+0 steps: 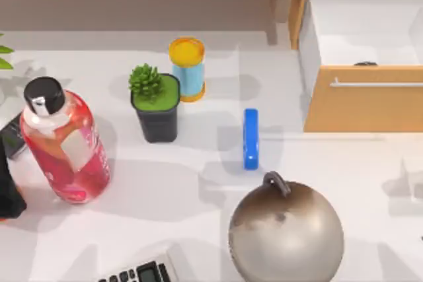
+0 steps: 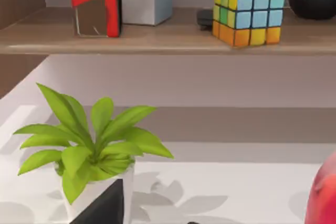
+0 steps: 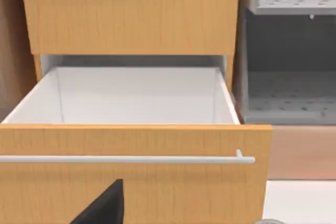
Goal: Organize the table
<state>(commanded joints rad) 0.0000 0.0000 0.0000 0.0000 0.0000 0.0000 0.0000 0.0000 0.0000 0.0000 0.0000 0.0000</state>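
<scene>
The desk (image 1: 198,196) spreads pale and wide under everything, and the open drawer (image 1: 360,31) at its far right corner is the landmark to work from. The drawer stands pulled out, its white inside bare apart from a small dark shape at the front lip, with the metal handle (image 3: 126,159) across its wooden front.

Just beside the drawer front, toward the desk's middle, lies a blue bar (image 1: 250,139). Nearer the camera from there sits a grey metallic ball with a small loop on top (image 1: 285,229). Farther from the drawer stand a black pot with a spiky green plant (image 1: 157,107), a yellow-capped blue cylinder (image 1: 188,69) just beside it, and a red bottle with a black cap (image 1: 65,143). A calculator (image 1: 142,273) lies at the near edge. A leafy plant in a white pot (image 2: 92,156) stands below the brown shelf holding a colour cube (image 2: 247,14).

I judge the step in hand to be choosing 1 loose item for the drawer, likely the blue bar as the closest. To do it well, the right arm should come down over the bar's narrow width, lift clear of the drawer front, and release inside.

A dark sliver of the left tool (image 2: 102,208) and of the right tool (image 3: 102,205) shows in each wrist view; I cannot tell whether either stands apart or together.
</scene>
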